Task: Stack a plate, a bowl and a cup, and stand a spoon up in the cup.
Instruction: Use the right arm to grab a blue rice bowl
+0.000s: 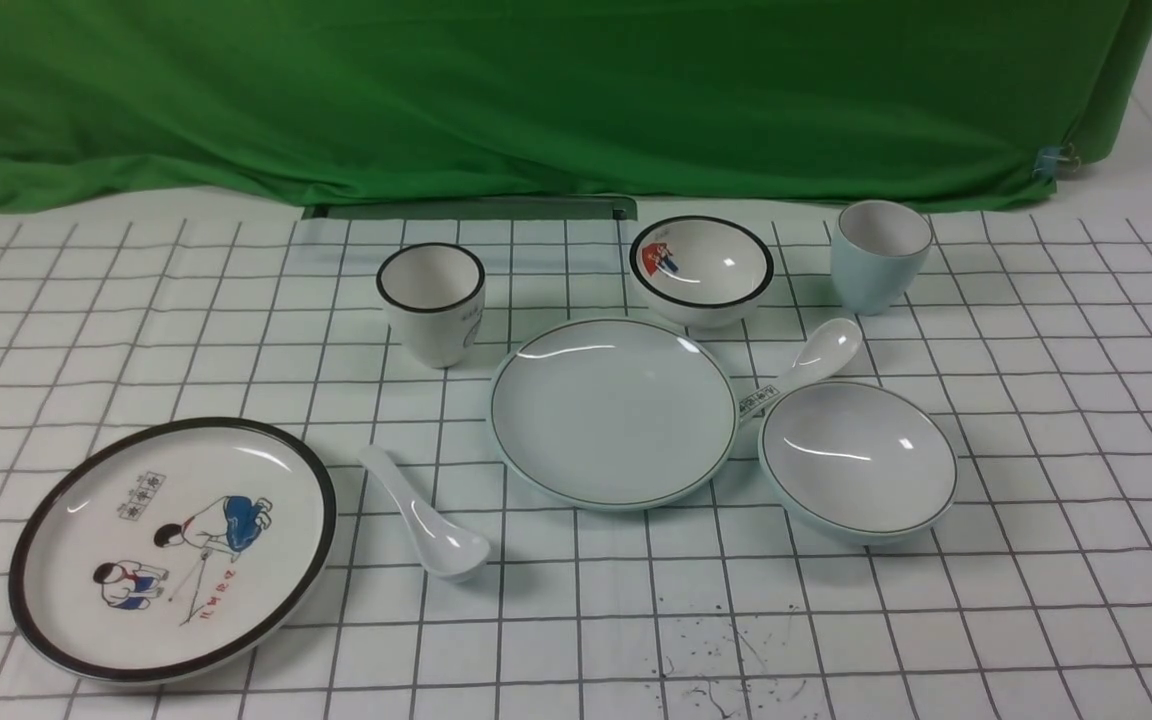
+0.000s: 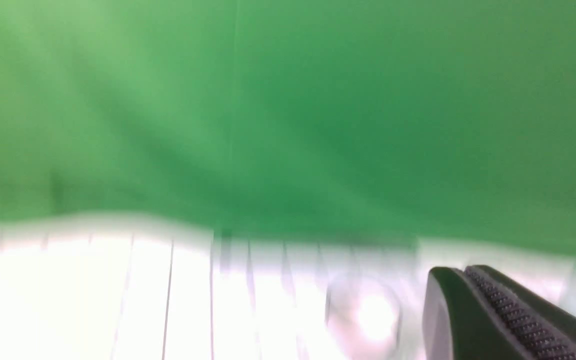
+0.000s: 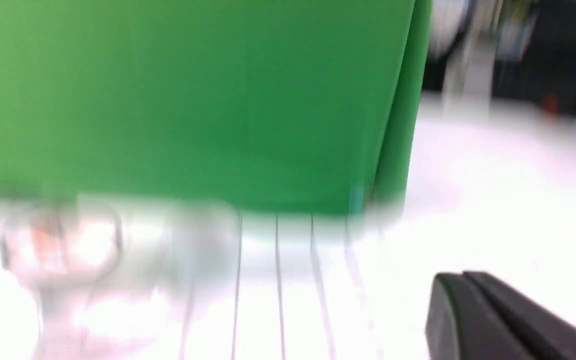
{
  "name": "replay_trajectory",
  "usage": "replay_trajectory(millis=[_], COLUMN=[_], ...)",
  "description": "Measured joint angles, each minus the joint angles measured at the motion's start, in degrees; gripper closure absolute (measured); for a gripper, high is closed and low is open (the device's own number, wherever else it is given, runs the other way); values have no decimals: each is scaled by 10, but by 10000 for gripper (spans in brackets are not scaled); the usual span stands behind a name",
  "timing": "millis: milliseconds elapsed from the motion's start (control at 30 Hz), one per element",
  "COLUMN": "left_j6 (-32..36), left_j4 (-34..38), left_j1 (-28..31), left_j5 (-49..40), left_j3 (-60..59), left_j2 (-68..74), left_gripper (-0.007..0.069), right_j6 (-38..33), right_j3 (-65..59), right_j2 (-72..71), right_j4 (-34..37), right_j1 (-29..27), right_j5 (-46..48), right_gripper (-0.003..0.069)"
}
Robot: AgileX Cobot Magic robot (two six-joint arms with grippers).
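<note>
In the front view the pale blue-green plate (image 1: 613, 410) lies flat mid-table. The matching bowl (image 1: 857, 458) sits just to its right, apart from it. The pale blue cup (image 1: 879, 255) stands upright at the back right. Left of the plate, the plain white spoon (image 1: 426, 515) lies on the cloth, bowl end toward me. Neither arm shows in the front view. Each wrist view is blurred. My left gripper (image 2: 465, 270) has its jaws pressed together on nothing. My right gripper (image 3: 460, 276) is likewise shut and empty, above the white cloth.
A black-rimmed cartoon plate (image 1: 171, 545) lies front left. A black-rimmed white cup (image 1: 431, 300) and a cartoon bowl (image 1: 701, 265) stand at the back. A printed spoon (image 1: 806, 365) lies between plate and bowl. Green cloth (image 1: 536, 90) backs the gridded table.
</note>
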State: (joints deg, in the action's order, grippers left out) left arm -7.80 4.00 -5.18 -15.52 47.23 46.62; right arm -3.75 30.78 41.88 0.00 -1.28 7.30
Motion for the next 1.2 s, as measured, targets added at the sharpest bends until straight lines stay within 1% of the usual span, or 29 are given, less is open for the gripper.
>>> replay_trajectory(millis=[33,67,100,133,167,200,233,267,300,333,367,400,433,467,500,533,567,600,667,767,867,967,1100,1133,1200], left_j6=[3,35,52,57,101,106,136,136,147,150,156,159,159,159,159,159,160,160,161,163,163,163,163,163,163], left_j4=[4,36,48,55,82,87,103,105,110,111,111,111,110,104,98,96,86,73,62,52,62,92,117,121,124], left_j1=[0,0,0,0,0,0,0,0,0,0,0,0,0,0,0,0,0,0,0,0,0,0,0,0,0], left_j5=[-7,-69,-86,-98,-138,-146,-171,-173,-181,-181,-178,-168,-166,-153,-138,-135,-111,-89,-54,7,47,57,59,59,52], left_j3=[1,5,5,5,5,5,5,5,4,3,-1,-10,-11,-23,-36,-38,-57,-74,-99,-145,-174,-179,-179,-179,-178], left_j2=[5,46,62,66,98,101,124,124,133,133,131,123,120,103,88,85,61,35,8,-26,-38,-38,-33,-31,-24], left_gripper=[652,652,652,652,652,652,652,652,652,652,651,650,649,643,641,641,637,634,633,633,633,632,632,632,632], right_j6=[0,-7,-9,-12,-21,-21,-18,-18,-14,-13,-9,-8,-8,-7,-6,-6,-6,-6,-6,-6,-6,-6,-8,-10,-15], right_j3=[2,27,39,43,74,78,115,115,153,163,197,225,235,265,288,288,311,330,347,362,365,367,367,367,367], right_j2=[7,70,100,107,174,182,248,248,301,313,353,384,394,427,448,453,481,507,535,575,607,624,635,636,637], right_j4=[0,3,6,6,10,11,13,14,18,19,24,26,27,27,28,28,29,35,45,68,76,81,86,86,86], right_j1=[2,13,22,25,50,53,77,79,95,98,109,116,117,121,123,123,124,124,125,125,125,125,128,131,137], right_j5=[9,94,127,135,192,197,229,229,246,249,253,255,256,257,257,257,257,259,260,260,255,251,247,247,242], right_gripper=[646,646,646,646,646,646,640,638,601,594,526,437,423,329,264,255,211,197,200,232,263,291,302,313,363])
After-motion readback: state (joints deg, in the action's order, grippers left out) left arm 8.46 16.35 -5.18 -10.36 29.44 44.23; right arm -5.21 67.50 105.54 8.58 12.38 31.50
